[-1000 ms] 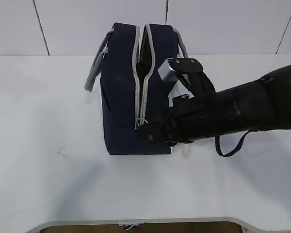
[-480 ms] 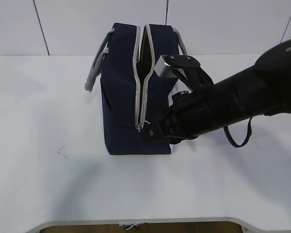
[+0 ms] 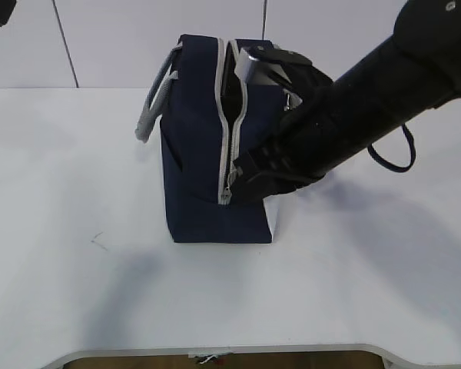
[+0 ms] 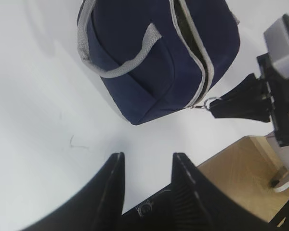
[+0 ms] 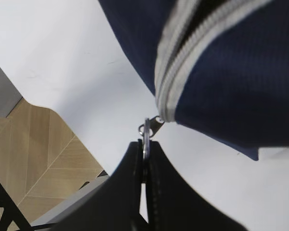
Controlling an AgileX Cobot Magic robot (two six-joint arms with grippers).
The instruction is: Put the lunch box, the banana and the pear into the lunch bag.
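A: What is the lunch bag (image 3: 207, 154) made of, and where does it sit?

B: Navy woven fabric, boxy, with soft corners. It stands on the smooth white surface (image 3: 77, 269), toward the back. A grey zipper (image 3: 229, 131) runs along its top, the far part gaping, the near part narrowing to the slider. A grey webbing handle (image 4: 116, 62) arcs over one side, and a sliver of white panel (image 3: 270, 219) shows at the bag's near right corner.

A: And the right claw (image 5: 144, 159)?

B: Its black jaws are pressed together on the thin metal ring pull (image 5: 146, 132) at the zipper's near end. The ring stands edge-on between them, linked to a small metal slider tab.

A: The left claw (image 4: 147, 166)?

B: Its two dark, ribbed fingers stand apart with nothing between them, above the surface and well clear of the bag.

A: Anything hard to make out?

B: The bag's inside is only a dark slit. In the exterior view the right arm (image 3: 369, 92) covers the bag's right side, and the left arm is cut off at the top left corner.
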